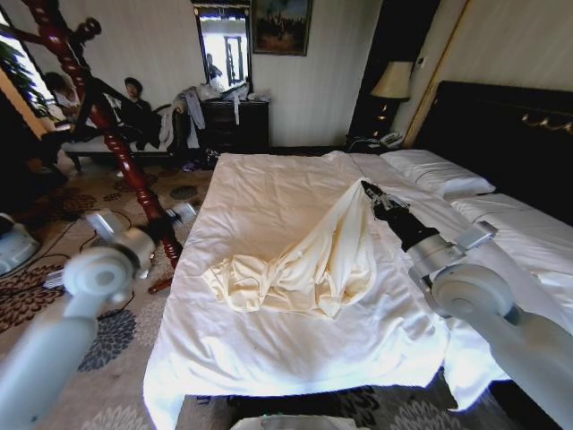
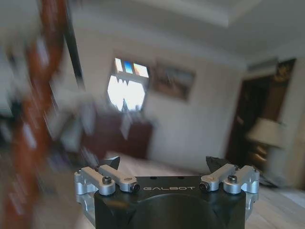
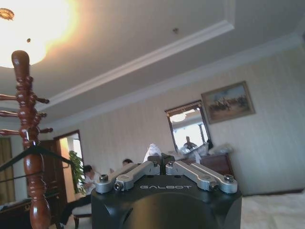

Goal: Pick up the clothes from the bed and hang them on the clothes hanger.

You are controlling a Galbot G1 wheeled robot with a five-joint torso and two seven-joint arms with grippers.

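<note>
The cream clothes (image 1: 304, 260) lie in the middle of the bed (image 1: 260, 349). One end of them is pulled up into a peak. My right gripper (image 1: 370, 191) is at that peak, shut on the fabric. In the right wrist view a bit of pale cloth (image 3: 152, 150) sticks out between the closed fingers of the right gripper (image 3: 160, 157). The thin black clothes hanger (image 3: 52, 154) hangs on the wooden stand. My left gripper (image 1: 183, 213) hovers off the bed's left side near the stand. In the left wrist view the left gripper (image 2: 164, 162) is open with nothing in it.
A tall red-brown coat stand (image 1: 121, 143) rises left of the bed over patterned carpet. The dark headboard (image 1: 510, 134) and white pillows (image 1: 439, 170) are on the right. A dark dresser (image 1: 235, 124) and a bench with seated people stand at the back wall.
</note>
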